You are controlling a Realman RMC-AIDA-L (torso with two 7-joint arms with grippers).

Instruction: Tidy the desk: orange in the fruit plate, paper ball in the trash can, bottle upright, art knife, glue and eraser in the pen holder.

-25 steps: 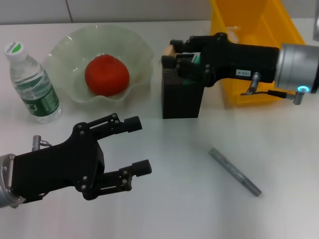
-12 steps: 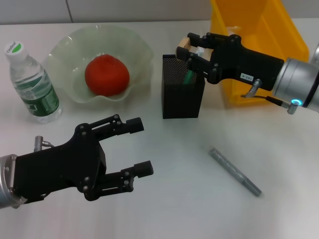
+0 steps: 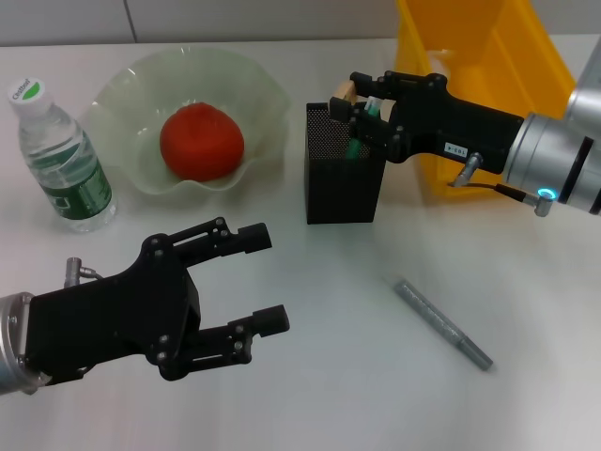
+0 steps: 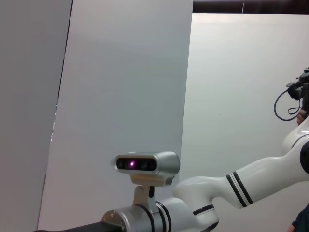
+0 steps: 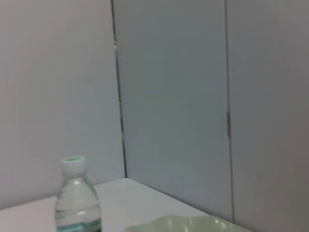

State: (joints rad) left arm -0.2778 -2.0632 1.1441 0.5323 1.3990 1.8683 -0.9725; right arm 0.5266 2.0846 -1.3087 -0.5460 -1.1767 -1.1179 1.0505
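The black mesh pen holder (image 3: 343, 183) stands mid-table with a green glue stick (image 3: 355, 147) inside it. My right gripper (image 3: 346, 94) hovers over the holder's top, shut on a small tan eraser (image 3: 343, 90). The grey art knife (image 3: 441, 323) lies on the table in front of the holder, to the right. The orange (image 3: 200, 141) lies in the pale green fruit plate (image 3: 122, 94). The water bottle (image 3: 61, 160) stands upright at the far left and also shows in the right wrist view (image 5: 77, 205). My left gripper (image 3: 258, 279) is open and empty, low at the front left.
The yellow trash bin (image 3: 526, 56) stands behind my right arm at the back right. The left wrist view shows the robot's right arm with its wrist camera (image 4: 147, 164) and a wall. The plate's rim (image 5: 193, 223) shows in the right wrist view.
My right gripper has drawn back to the right from the holder's left rim and now sits over its top. The green glue stick now shows inside the holder. My left gripper has barely moved.
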